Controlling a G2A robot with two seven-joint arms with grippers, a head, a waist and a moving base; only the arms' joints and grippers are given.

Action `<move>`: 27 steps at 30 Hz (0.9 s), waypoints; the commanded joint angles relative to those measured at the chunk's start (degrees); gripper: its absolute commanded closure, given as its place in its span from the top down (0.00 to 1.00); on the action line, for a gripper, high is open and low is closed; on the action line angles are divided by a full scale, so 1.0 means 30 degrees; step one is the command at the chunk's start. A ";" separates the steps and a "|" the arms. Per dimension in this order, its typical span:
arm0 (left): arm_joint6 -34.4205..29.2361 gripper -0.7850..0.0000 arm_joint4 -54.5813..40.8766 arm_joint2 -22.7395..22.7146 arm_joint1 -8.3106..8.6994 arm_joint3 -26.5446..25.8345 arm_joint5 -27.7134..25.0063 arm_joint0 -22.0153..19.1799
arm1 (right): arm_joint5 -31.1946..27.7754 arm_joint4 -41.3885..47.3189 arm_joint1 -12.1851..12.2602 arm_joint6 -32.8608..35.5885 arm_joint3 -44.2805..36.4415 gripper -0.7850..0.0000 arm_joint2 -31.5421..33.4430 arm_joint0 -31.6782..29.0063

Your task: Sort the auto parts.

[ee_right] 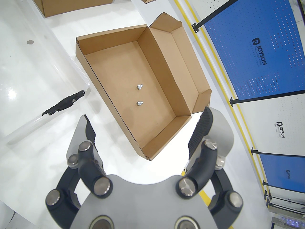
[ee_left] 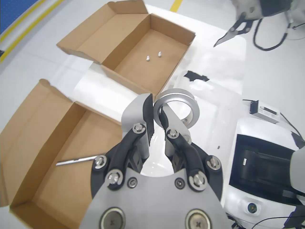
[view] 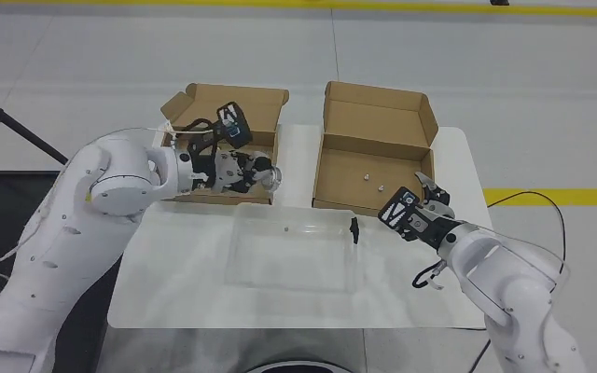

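At the near right corner of the left cardboard box (view: pixel 238 98), raised off the white bench (view: pixel 187 280): a metal ring (ee_left: pixel 177 104), gripped by the left pincer (ee_left: pixel 156 109). Pinched by its wall, with one black ribbed finger (ee_left: pixel 148 113) on the outer face and the other inside the hole. Narrowed until all but shut. Smooth, silvery, thick-walled and round, with a flat rim; held tilted, the hole partly facing up.

Inside that same box, on the bare brown cardboard floor, a thin metal rod (ee_left: pixel 78 160), lying flat.

Farther right, well apart from the ring, the right cardboard box (view: pixel 392 168), lid flap standing open at the far side. On its floor two small bolts (ee_right: pixel 139 86), silvery, close together but not touching.

Just off that box's near right corner, above the bench, the right pincer (ee_right: pixel 146 117). Spread wide, nothing between the grooved black pads, touching nothing.

Between the two arms, near of both boxes, a clear plastic tray (view: pixel 289 247), shallow and rectangular with rounded corners. At its far right corner, a ragged strip of black tape (ee_right: pixel 64 103).
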 commanded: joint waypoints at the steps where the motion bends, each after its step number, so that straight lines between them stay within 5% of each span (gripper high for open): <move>1: -0.0030 0.00 0.0705 -0.0607 0.0141 0.0613 0.0578 0.0301 | 0.0000 0.0000 0.0000 0.0000 0.0000 1.00 0.0000 0.0000; 12: -0.0312 0.00 0.5385 -0.1600 0.0428 0.5052 0.4888 0.1280 | 0.0000 0.0000 0.0000 0.0000 0.0000 1.00 0.0000 0.0000; 23: -0.0157 0.00 0.5552 -0.1384 0.0378 0.5239 0.5163 0.1453 | 0.0000 0.0000 0.0000 0.0000 0.0000 1.00 0.0000 0.0000; 27: -0.0855 0.00 0.7180 0.0122 -0.0054 0.6844 0.8286 0.0888 | 0.0000 0.0000 0.0000 0.0000 0.0000 1.00 0.0000 0.0000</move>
